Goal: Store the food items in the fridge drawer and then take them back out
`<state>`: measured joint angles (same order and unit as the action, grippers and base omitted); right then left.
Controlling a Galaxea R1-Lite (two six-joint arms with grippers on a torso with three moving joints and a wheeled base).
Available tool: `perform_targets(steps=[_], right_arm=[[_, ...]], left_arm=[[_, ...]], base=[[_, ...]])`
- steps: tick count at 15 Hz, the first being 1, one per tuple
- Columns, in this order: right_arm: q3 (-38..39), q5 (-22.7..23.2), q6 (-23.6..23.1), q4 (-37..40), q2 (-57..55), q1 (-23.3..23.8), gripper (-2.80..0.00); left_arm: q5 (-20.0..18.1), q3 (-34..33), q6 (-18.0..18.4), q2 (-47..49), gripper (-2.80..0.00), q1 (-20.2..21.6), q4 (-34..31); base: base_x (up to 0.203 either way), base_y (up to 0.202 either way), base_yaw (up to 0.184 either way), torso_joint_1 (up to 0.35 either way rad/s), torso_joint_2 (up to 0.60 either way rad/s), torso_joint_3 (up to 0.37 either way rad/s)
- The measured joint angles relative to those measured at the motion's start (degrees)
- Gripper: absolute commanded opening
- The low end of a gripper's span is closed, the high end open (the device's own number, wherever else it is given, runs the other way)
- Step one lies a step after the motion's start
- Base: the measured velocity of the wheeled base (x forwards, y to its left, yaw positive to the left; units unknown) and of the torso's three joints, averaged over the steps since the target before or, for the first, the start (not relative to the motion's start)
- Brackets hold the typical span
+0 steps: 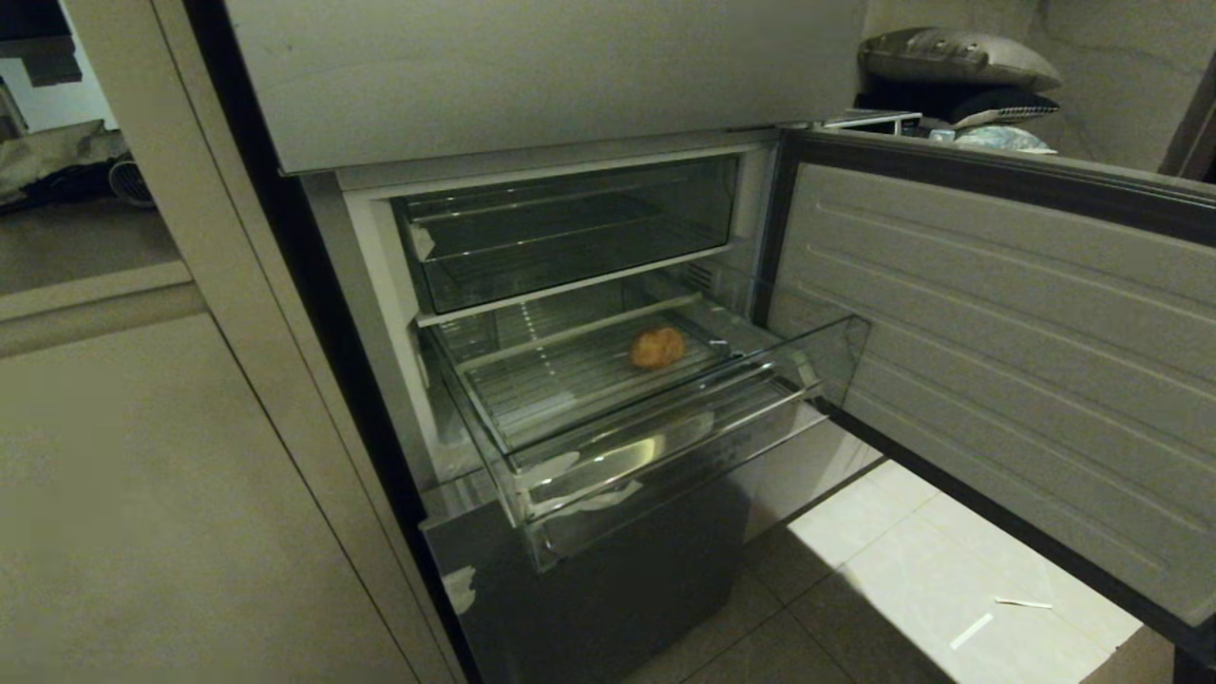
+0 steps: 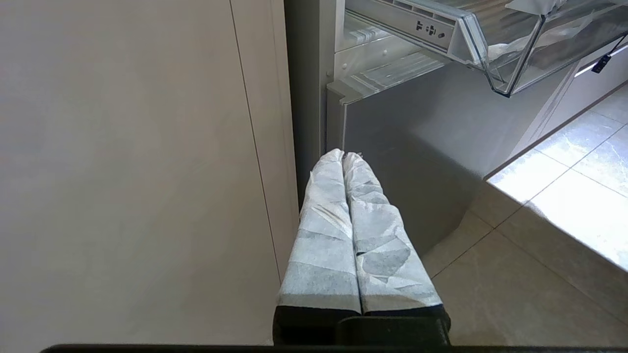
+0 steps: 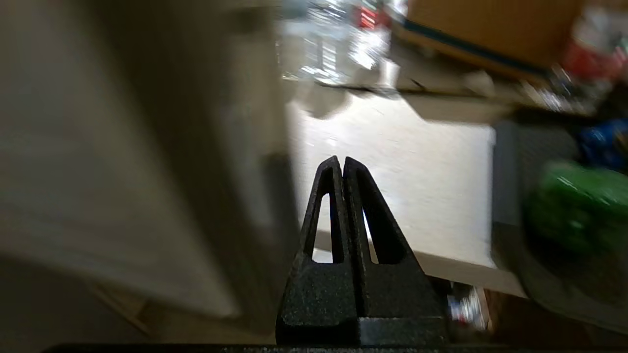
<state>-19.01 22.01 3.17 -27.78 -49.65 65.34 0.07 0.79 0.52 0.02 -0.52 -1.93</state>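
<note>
A lone tan food item [image 1: 657, 348] sits on the ribbed floor of the pulled-out fridge drawer [image 1: 684, 432], toward its right, while the right gripper [image 3: 342, 164], closed and empty, faces away toward the floor and the left gripper [image 2: 342, 157] hangs closed below the drawer.

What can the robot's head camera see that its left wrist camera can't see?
Only the head view shows the brown food item lying in the pulled-out fridge drawer, the empty bin above and the open fridge door. Only the left wrist view shows the left gripper, jaws shut and holding nothing, low beside the grey lower front. Both show the drawer's clear front corner and the tiled floor.
</note>
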Motion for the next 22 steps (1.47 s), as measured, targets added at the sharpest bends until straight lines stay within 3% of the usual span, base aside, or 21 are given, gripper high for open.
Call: perform_targets(steps=[4,8,12,17,20,22], right_arm=[[6.01,-3.81,-3.06,-0.05,10.74,-10.67,-2.80],[8.58,-4.79,-5.54,-1.09,14.49,-14.64,-2.80],[10.08,-5.78,-6.50,-7.69,15.24,-18.54,-2.80],[7.59,-3.17,-9.28,-8.04,10.98,-22.18,-2.80],[2.37,-1.73,-9.58,-8.81,3.02,-29.81,-2.80],[-0.95,-5.56,-9.28,-8.98,-1.93,-36.59,-2.80]], left_arm=[[0.00,0.00,0.00,0.00,-2.80,0.00,0.01],[0.00,0.00,0.00,0.00,-2.80,0.00,0.00],[0.00,0.00,-0.01,0.00,-2.80,0.00,0.02],[0.00,0.00,0.00,0.00,-2.80,0.00,0.02],[0.00,0.00,0.00,0.00,-2.80,0.01,0.01],[0.00,0.00,0.00,0.00,-2.80,0.00,0.00]], base=[[-0.001,-0.003,0.040,0.002,0.00,0.002],[-0.001,-0.009,0.173,0.006,0.00,0.005],[0.001,-0.009,0.177,0.003,0.00,0.000],[0.002,-0.005,0.098,0.005,0.00,0.001],[0.000,0.000,0.000,0.000,0.00,0.000],[0.000,0.000,0.000,0.000,0.00,0.000]])
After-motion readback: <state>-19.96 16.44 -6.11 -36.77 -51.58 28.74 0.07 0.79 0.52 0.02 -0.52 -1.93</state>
